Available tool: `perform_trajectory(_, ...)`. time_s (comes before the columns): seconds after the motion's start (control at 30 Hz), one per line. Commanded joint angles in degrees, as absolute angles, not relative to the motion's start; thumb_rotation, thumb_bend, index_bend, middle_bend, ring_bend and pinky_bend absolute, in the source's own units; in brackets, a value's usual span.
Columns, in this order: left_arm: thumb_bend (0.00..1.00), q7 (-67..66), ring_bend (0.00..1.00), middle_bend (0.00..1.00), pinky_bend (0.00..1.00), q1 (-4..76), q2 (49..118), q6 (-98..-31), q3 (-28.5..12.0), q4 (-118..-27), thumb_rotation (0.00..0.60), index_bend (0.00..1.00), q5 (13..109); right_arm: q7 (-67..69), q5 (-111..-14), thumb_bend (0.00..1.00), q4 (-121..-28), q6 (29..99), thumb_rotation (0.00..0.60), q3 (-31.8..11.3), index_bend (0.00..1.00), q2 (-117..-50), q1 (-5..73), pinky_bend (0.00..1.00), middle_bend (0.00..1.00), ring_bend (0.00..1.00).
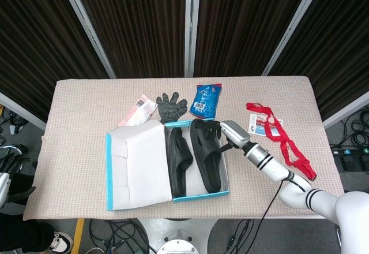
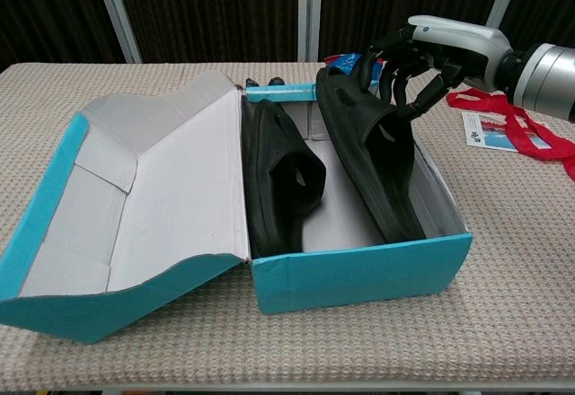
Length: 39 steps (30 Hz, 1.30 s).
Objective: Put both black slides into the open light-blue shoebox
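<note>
The right hand (image 2: 420, 49) reaches in from the right, fingers curled over the far end of the right slide (image 2: 370, 162), gripping it. That slide lies tilted inside the shoebox (image 2: 359, 274) beside the left slide (image 2: 283, 179). The left hand (image 1: 4, 176) hangs at the frame edge off the counter (image 1: 75, 104), its grip unclear

The right robot hand (image 2: 415, 49) has a smooth silver-grey back shell and black jointed fingers (image 2: 392, 54). Behind it comes a polished metal wrist cylinder, then a white arm ringed with black bands. The left robot hand (image 1: 7, 167) shows dark fingers on a pale grey forearm.
</note>
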<state>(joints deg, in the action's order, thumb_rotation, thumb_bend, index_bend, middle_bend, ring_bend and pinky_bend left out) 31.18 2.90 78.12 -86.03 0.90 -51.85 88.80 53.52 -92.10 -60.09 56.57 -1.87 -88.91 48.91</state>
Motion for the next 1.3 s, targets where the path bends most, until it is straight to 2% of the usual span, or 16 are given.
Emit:
perform_trajectory(0.03,0.14,31.16,0.09,0.17,0.15,2.89,78.09,-86.06,0.92,-51.89,0.600,0.23,88.84,55.61,-92.04,0.16,-61.11,56.08,0.600,-1.58,0.52,-88.73,49.02,0.56,0.60,0.50)
perform_trajectory(0.33,0.14,30.98,0.09,0.17,0.15,2.89,78.14,-86.03,0.97,-52.03,0.600,0.23,88.89,64.85,-90.23,0.16,-62.88,50.08,0.600,-0.52,0.52,-87.25,50.08,0.57,0.60,0.50)
perform_trajectory(0.57,0.14,30.90,0.09,0.17,0.15,3.03,78.12,-85.87,0.91,-52.21,0.600,0.23,88.87,65.37,-90.45,0.17,-61.60,48.98,0.600,-0.10,0.52,-87.68,50.46,0.56,0.60,0.50)
perform_trajectory(0.67,0.14,30.91,0.09,0.17,0.15,3.07,78.09,-85.84,0.87,-52.31,0.600,0.23,88.84,64.83,-91.02,0.12,-62.01,49.50,0.600,-0.10,0.50,-87.06,50.66,0.56,0.58,0.49)
perform_trajectory(0.73,0.14,31.00,0.09,0.17,0.15,3.05,78.06,-85.85,0.88,-52.31,0.600,0.23,88.84,65.29,-91.70,0.05,-62.77,50.40,0.600,-0.09,0.43,-86.07,50.77,0.53,0.53,0.43)
perform_trajectory(0.8,0.14,31.10,0.09,0.17,0.15,3.09,78.03,-85.87,0.87,-52.36,0.600,0.23,88.88,66.60,-92.17,0.00,-63.60,51.29,0.600,-0.18,0.31,-85.03,50.84,0.43,0.44,0.31)
perform_trajectory(0.93,0.14,31.02,0.09,0.17,0.15,3.14,78.02,-85.95,0.91,-52.49,0.600,0.23,89.00,69.32,-93.65,0.00,-65.10,52.50,0.600,0.36,0.11,-82.49,51.20,0.24,0.27,0.11)
perform_trajectory(1.0,0.14,30.93,0.09,0.17,0.15,3.14,78.03,-86.01,0.93,-52.54,0.600,0.23,89.04,69.92,-94.02,0.00,-65.53,52.90,0.600,0.61,0.03,-81.77,51.21,0.17,0.20,0.04)
perform_trajectory(1.1,0.14,30.90,0.09,0.17,0.15,3.14,77.99,-86.02,0.93,-52.73,0.600,0.23,89.05,70.39,-94.70,0.00,-66.05,53.15,0.600,1.27,0.00,-80.85,51.28,0.13,0.16,0.00)
perform_trajectory(1.3,0.14,30.77,0.09,0.17,0.15,3.05,77.81,-86.35,0.91,-53.14,0.600,0.23,89.10,70.45,-95.59,0.00,-67.84,52.53,0.600,2.44,0.00,-78.58,51.89,0.11,0.11,0.00)
